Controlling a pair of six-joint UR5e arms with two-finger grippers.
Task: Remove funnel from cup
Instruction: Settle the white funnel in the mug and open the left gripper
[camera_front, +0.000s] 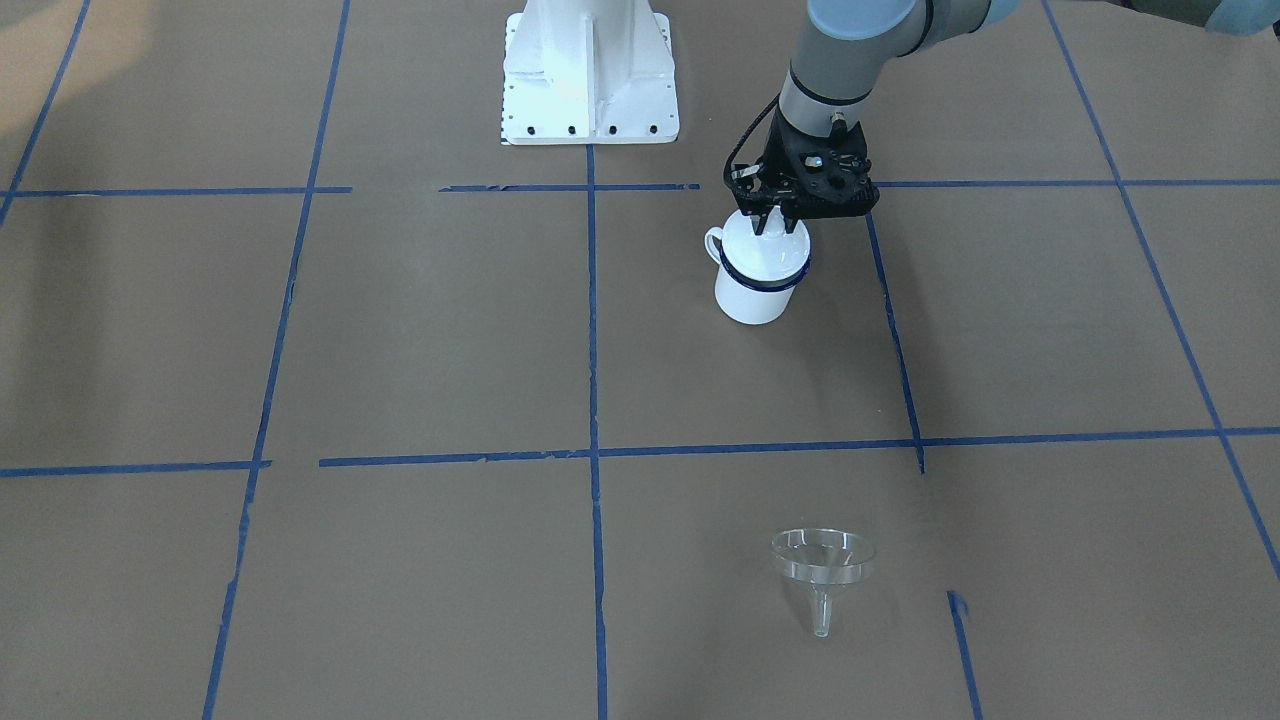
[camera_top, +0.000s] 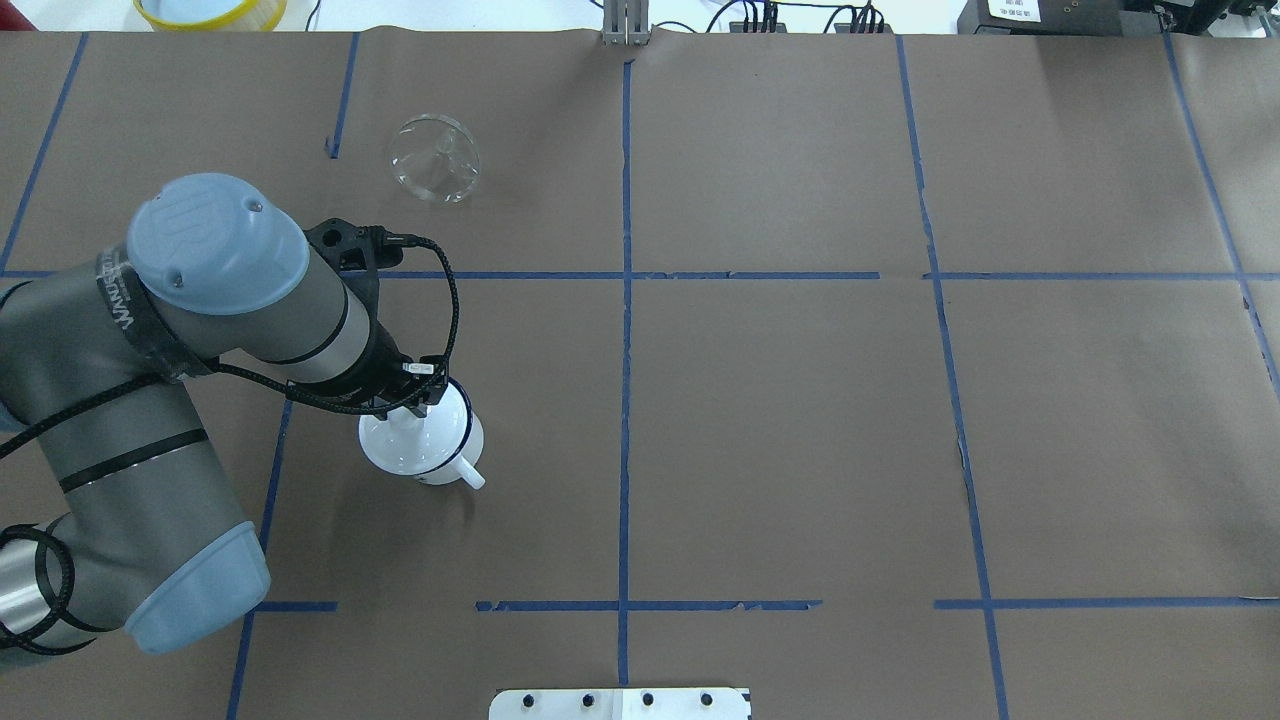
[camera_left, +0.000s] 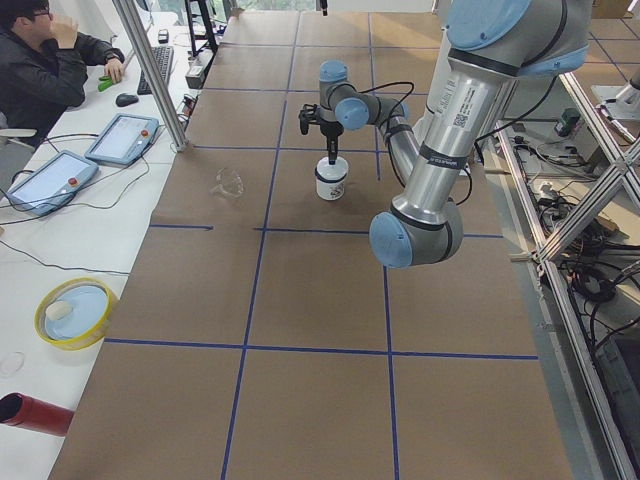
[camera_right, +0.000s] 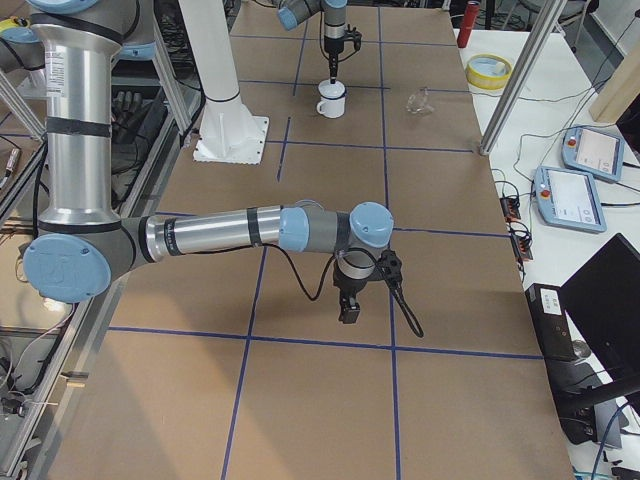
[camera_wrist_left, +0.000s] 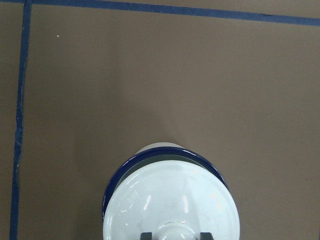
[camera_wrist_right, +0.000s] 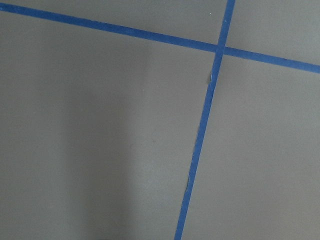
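Over cup (camera_front: 750, 295), left end effector (camera_front: 775, 228) pinches knob of white domed lid (camera_wrist_left: 170, 200); clear funnel (camera_front: 822, 565) rests well apart on tabletop (camera_front: 400, 350); right end effector (camera_right: 350, 312) grip: empty.

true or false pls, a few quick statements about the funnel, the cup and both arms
1. The funnel sits in the cup. False: the funnel lies on the table, well apart from the cup.
2. A white domed lid covers the cup. True.
3. The left tool is down on the lid, its fingers either side of the knob. True.
4. The cup lies on its side. False: it stands upright.
5. The right tool holds the funnel. False: it hangs over the table, far from the funnel.
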